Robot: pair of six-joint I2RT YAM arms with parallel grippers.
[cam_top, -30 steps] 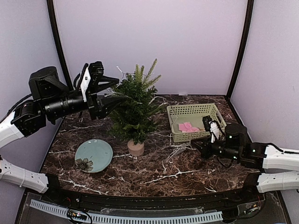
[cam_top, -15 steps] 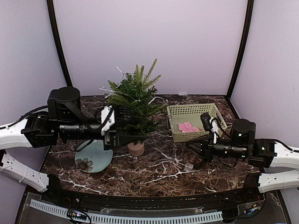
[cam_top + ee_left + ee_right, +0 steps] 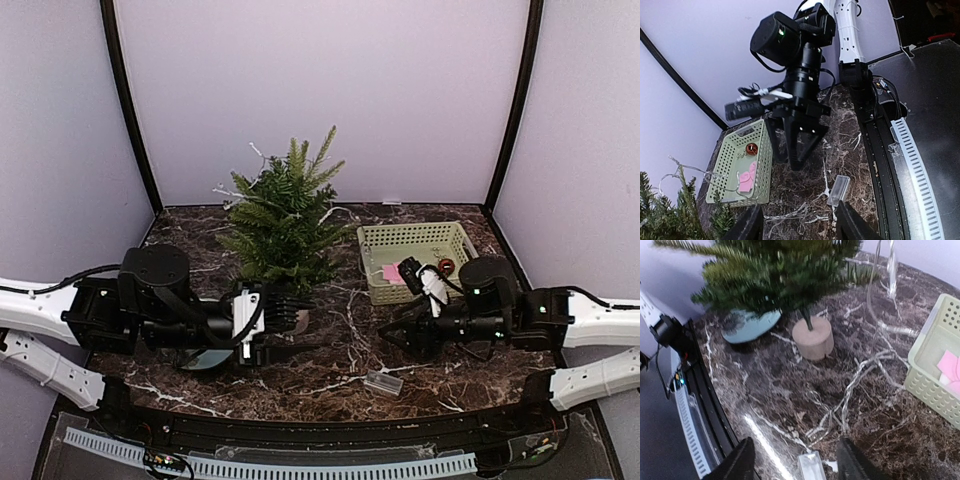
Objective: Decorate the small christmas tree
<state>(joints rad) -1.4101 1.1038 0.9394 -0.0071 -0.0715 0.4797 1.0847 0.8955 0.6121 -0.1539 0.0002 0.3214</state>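
The small christmas tree (image 3: 285,220) stands mid-table in a beige pot (image 3: 813,337), with a thin wire light string (image 3: 860,385) trailing from its branches across the marble. A clear plastic box (image 3: 384,383) at the string's end lies flat near the front edge. My left gripper (image 3: 300,330) is well above the table in front of the pot, pointing right, open and empty. My right gripper (image 3: 392,335) faces it from the right, open and empty. The clear box (image 3: 812,467) lies just below and between the right fingers, which are not touching it.
A pale green basket (image 3: 415,260) at the back right holds a pink piece (image 3: 746,177) and a red ornament (image 3: 751,148). A teal plate (image 3: 751,325) lies left of the pot, mostly under my left arm. Loose wire (image 3: 790,215) lies between the two grippers.
My left arm has swung down from beside the treetop but is still well above the table by the pot. My right gripper moved left and opened; the clear box now lies on the marble.
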